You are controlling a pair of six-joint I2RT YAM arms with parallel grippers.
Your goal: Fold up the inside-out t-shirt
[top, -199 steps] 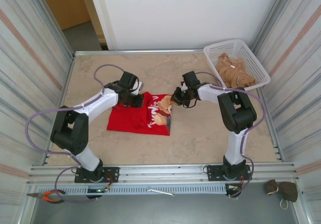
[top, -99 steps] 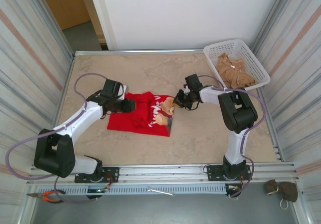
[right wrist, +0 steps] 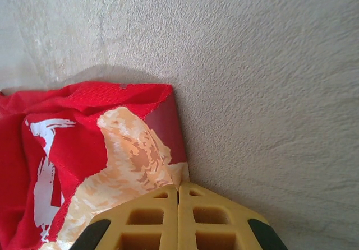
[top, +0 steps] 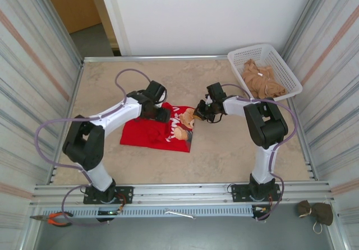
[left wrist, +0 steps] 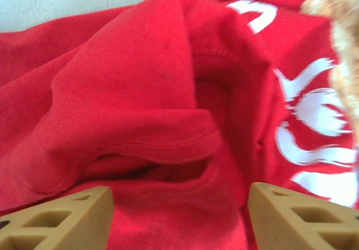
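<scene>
Left gripper (left wrist: pixel 179 199) stood wide over the inside-out t-shirt (left wrist: pixel 129 93), red folds bunched just ahead of its fingers. Right gripper (right wrist: pixel 178 189) I saw closed tight, the shirt's printed edge touching its tips; I couldn't tell if it pinched cloth.

Left gripper (top: pixel 162 115): jaws now parted, formerly shut. Position: back over the 12 o'clock edge of the inside-out t-shirt (top: pixel 148 135) after a swing toward 9 o'clock.

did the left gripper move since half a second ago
Yes. The left gripper has shifted right over the t-shirt, toward the white basket side of the table.
</scene>
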